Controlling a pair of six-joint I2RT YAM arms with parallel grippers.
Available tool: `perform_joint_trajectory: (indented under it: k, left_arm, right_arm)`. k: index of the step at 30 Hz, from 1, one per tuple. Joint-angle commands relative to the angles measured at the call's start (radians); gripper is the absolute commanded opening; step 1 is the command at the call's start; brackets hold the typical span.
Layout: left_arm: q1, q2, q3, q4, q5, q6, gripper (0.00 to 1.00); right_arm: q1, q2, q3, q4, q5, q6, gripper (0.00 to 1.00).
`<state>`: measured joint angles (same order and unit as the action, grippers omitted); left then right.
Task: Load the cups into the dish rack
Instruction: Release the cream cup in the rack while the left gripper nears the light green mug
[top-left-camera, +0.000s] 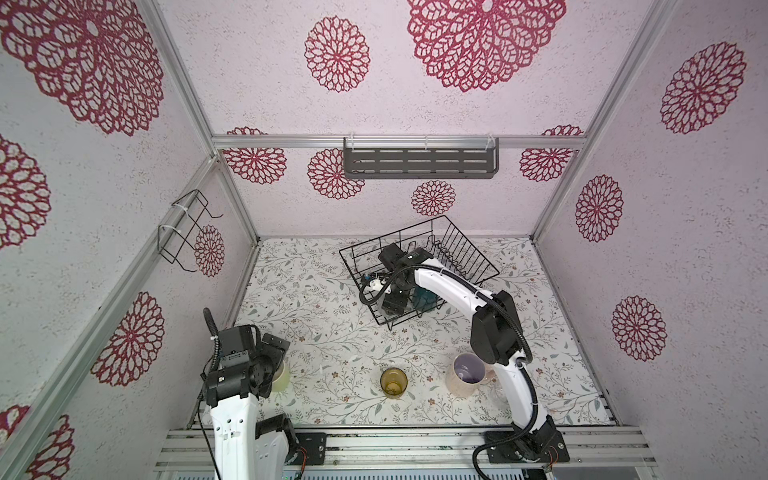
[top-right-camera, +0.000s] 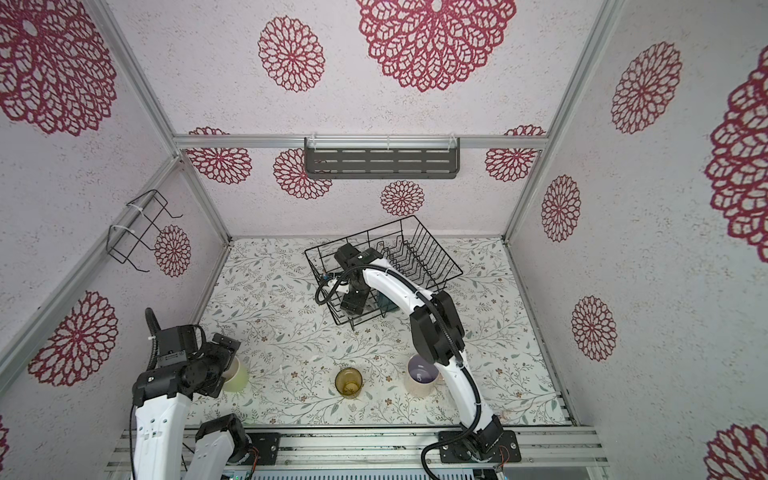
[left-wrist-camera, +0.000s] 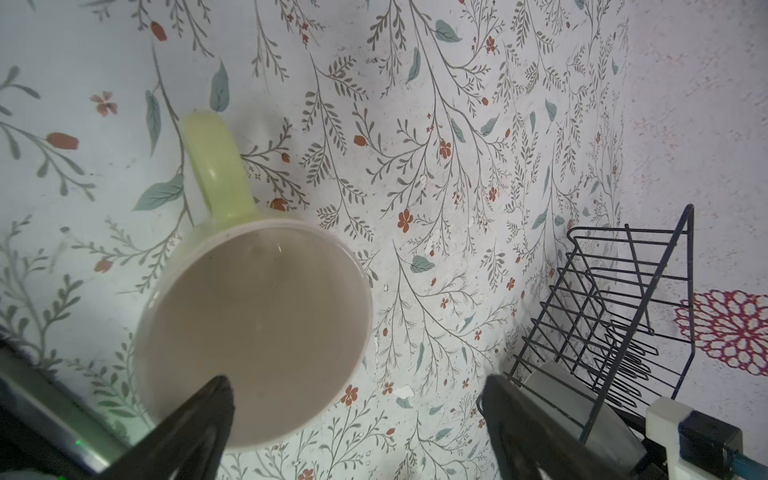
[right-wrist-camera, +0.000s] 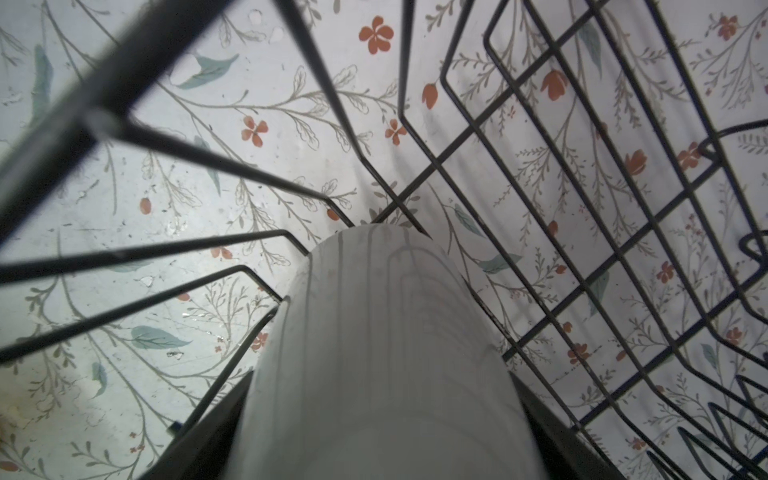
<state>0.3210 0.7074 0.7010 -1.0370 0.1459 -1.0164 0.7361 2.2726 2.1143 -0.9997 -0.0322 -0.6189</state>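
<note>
My left claw (left-wrist-camera: 357, 382) hangs spread wide over the pale yellow-green mug (left-wrist-camera: 253, 332), upright on the bench (top-left-camera: 324, 299). My right claw (right-wrist-camera: 382, 384) sits inside the dish rack (top-left-camera: 473, 245), jaws flanking the light grey mug (right-wrist-camera: 374, 311); clamped or loose, I cannot tell.

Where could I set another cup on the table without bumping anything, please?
Bare table: left of the dish rack to the left wall, and the strip between rack and amber tumbler. Crowded: the rack's near end, holding the dark teal mug and the right gripper, jaws flanking the light grey mug.
</note>
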Motion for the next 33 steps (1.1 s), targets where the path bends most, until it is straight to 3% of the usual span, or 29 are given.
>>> perform_joint_trajectory:
  k: [1, 5, 15, 22, 30, 33]
  left_arm:
    - [0.011, 0.010, 0.045, -0.026, -0.022, 0.030, 0.97]
    - [0.010, 0.025, 0.058, -0.035, -0.011, 0.056, 0.97]
    - [0.010, 0.030, 0.101, -0.066, 0.005, 0.071, 0.97]
    - [0.011, 0.043, 0.195, -0.191, -0.133, 0.041, 0.97]
    - [0.012, 0.058, 0.224, -0.274, -0.196, 0.005, 0.97]
    - [0.012, 0.056, 0.231, -0.314, -0.256, -0.028, 0.97]
  right_arm:
    - [0.009, 0.005, -0.010, -0.054, 0.021, -0.031, 0.85]
    - [0.012, 0.002, -0.009, -0.040, 0.048, -0.030, 0.90]
    - [0.022, -0.010, -0.008, -0.041, 0.060, -0.028, 0.90]
    - [0.025, -0.052, -0.016, -0.044, 0.024, -0.020, 0.91]
    - [0.025, -0.100, -0.047, -0.040, 0.016, -0.016, 0.91]
    - [0.024, -0.125, -0.076, -0.013, 0.032, -0.009, 0.95]
